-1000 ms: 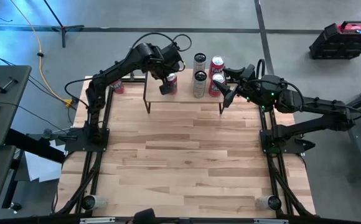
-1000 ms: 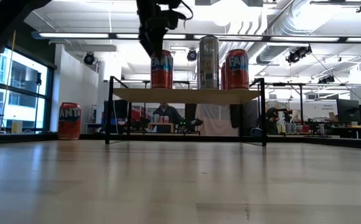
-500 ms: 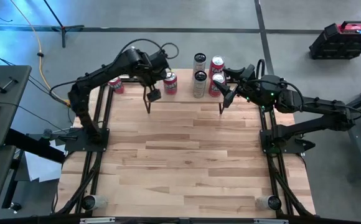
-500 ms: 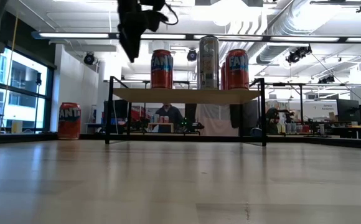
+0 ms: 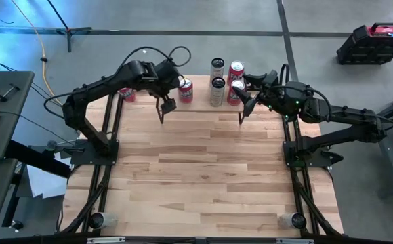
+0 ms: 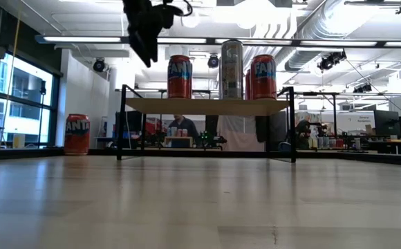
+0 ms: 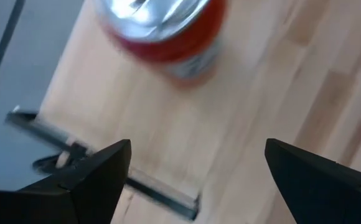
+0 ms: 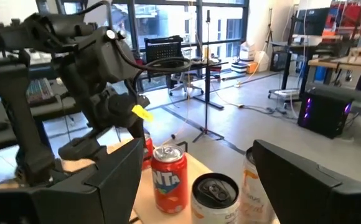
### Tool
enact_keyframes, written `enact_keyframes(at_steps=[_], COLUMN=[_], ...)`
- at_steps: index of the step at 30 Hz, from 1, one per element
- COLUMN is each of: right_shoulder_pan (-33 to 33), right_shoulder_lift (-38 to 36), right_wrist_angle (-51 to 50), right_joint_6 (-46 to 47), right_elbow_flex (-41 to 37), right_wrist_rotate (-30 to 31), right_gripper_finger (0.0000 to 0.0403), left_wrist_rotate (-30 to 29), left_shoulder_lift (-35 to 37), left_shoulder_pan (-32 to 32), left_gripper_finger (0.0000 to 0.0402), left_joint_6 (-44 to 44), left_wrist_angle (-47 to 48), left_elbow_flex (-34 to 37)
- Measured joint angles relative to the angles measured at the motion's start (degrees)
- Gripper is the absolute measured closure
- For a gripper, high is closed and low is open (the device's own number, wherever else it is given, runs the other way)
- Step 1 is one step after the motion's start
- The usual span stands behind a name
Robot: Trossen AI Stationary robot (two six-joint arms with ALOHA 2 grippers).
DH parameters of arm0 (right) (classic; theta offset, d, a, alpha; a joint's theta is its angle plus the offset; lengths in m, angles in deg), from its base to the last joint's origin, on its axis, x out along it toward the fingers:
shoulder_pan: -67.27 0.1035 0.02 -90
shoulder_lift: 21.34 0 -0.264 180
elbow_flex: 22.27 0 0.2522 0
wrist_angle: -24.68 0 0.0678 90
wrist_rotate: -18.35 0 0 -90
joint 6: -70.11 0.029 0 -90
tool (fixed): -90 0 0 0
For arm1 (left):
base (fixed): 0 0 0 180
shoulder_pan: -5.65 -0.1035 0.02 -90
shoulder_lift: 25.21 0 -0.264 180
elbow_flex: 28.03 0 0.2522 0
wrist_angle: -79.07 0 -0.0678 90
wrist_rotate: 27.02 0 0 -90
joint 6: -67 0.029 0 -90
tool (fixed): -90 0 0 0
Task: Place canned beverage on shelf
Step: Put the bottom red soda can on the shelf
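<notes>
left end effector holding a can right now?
No. In the left wrist view the left end effector is open and empty, with the red can standing apart on the shelf.

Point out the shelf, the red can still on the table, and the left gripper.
shelf (image 6: 207,106): low view, front edge of plank.
red can on the table (image 6: 77,134): low view, its side.
left gripper (image 5: 167,104): high view, between fingertips.

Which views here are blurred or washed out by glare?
Left wrist view: the red can is smeared by blur. Low view: ceiling lights flare white above the shelf, and the left claw is a dark silhouette. High view: sharp, evenly lit.
</notes>
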Motion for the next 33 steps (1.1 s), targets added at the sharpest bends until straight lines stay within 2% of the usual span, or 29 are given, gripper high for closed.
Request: enact_keyframes(at_steps=[8,12,18,23,27,33], right_shoulder_pan=[0.88,1.73,1.99,1.99,1.99,1.99], right_shoulder_lift=[0.0,0.0,0.0,0.0,0.0,0.0], right_wrist_angle=[-1.09,-1.31,-1.31,-1.33,-1.33,-1.36], right_joint_6=[3.07,3.0,2.52,2.52,3.19,4.15], right_elbow_flex=[0.0,0.0,0.0,0.0,0.0,0.0], right_wrist_rotate=[-1.57,-1.75,-1.73,-1.73,-1.71,-1.7], right_gripper_finger=[0.0116,0.0116,0.0116,0.0116,0.0116,0.0116], left_wrist_rotate=[1.12,1.14,1.14,1.22,-0.88,-3.04], left_shoulder_lift=[1.5,5.76,14.2,17.05,16.93,16.9], left_shoulder_pan=[1.09,1.02,1.04,1.18,1.91,1.35], left_gripper_finger=[0.0087,0.0106,0.0121,0.0122,0.0122,0.0122], left_joint_6=[0.06,-0.68,-2.78,-2.89,-3.34,-4.47], left_wrist_angle=[-7.78,-14.65,-33.61,-46.23,-52.94,-62.36], left_elbow_flex=[1.98,9.89,24.45,34.32,39.22,42.67])
